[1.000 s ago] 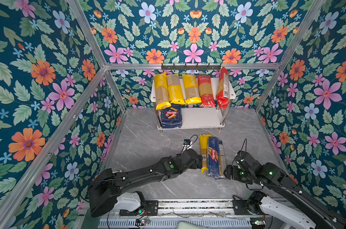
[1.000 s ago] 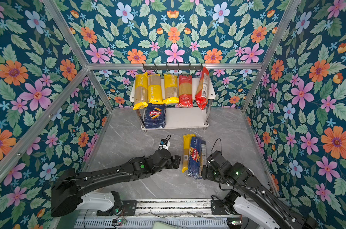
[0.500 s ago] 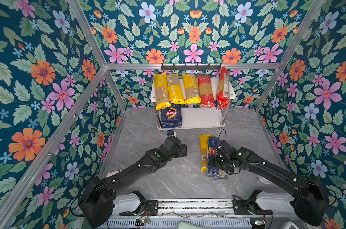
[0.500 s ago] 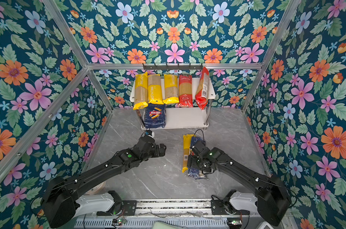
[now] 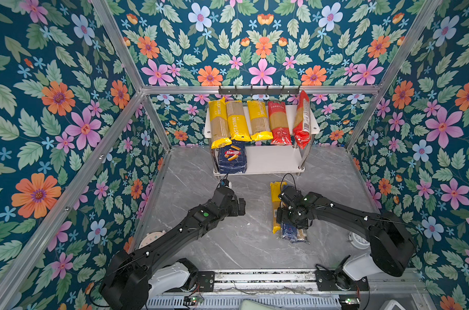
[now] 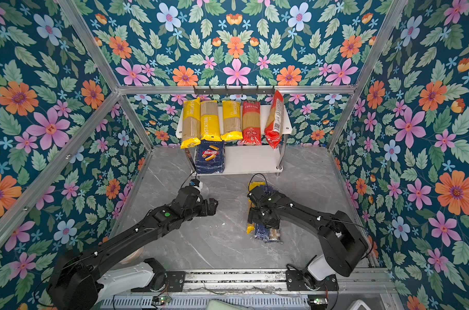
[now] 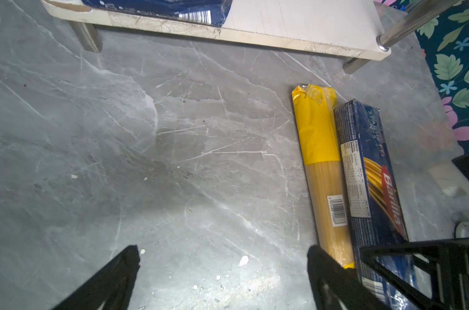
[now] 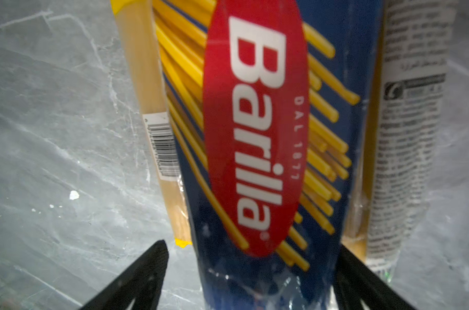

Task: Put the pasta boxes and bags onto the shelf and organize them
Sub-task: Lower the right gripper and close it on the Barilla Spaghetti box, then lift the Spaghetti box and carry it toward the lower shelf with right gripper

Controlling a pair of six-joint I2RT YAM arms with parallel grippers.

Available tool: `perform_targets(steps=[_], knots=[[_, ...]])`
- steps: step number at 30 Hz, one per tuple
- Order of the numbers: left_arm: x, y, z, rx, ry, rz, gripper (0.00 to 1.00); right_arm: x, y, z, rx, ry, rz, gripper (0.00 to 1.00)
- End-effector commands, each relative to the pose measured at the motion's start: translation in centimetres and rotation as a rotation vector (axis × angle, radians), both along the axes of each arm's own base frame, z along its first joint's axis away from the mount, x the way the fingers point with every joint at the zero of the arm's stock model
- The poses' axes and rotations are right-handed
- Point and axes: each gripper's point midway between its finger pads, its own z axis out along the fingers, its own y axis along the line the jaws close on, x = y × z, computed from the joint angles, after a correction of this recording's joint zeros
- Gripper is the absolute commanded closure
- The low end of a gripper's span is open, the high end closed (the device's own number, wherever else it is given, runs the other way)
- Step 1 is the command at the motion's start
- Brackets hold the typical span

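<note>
The left hand (image 7: 223, 251) hangs over the grey surface (image 5: 214, 247), in front of the shelf's left end. It is open. In the left wrist view its fingers (image 7: 115, 276) stand wide apart, with only marbled surface between them.

Behind it the shelf (image 5: 271, 161) stands against the back wall. The box (image 5: 232, 158) sits at the left end of the lower board, logo up. The upper board carries, left to right, three yellow bags (image 5: 237, 120) and two red bags (image 5: 279, 123). They lie front to back and side by side, with their near ends hanging over the front edge. The leftmost yellow end hangs above the box. The rightmost red bag is turned on its edge and slants past the right front post.

On the surface before the shelf's right half, three more bags lie lengthwise toward the shelf. They are the loose yellow bag (image 7: 319, 150), the blue bag (image 7: 367, 166) touching it, and the clear bag (image 8: 405, 134) touching the blue one's other side.

The right hand (image 8: 252, 247) is low over these, hiding their middles in both top views. In the right wrist view it is open and straddles the blue bag. One of its fingers (image 8: 147, 271) stands clear of the blue bag, near the yellow bag's end, and the other stands at the seam with the clear bag. All three bags lie flat on the surface.
</note>
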Motion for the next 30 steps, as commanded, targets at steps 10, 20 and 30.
perform_targets(steps=[10, 20, 30], knots=[[0.8, 0.7, 0.6, -0.013, -0.051, -0.004, 0.01, 0.2, 0.0, -1.0, -0.053, 0.047, 0.011, 0.15], [1.5, 1.0, 1.1, -0.005, -0.057, 0.014, 0.01, 0.5, 0.3, -0.5, -0.046, 0.025, 0.05, 0.51], [2.0, 0.6, 1.8, -0.007, -0.055, 0.004, 0.0, 1.9, 1.6, 1.7, 0.011, -0.049, 0.088, 0.59]])
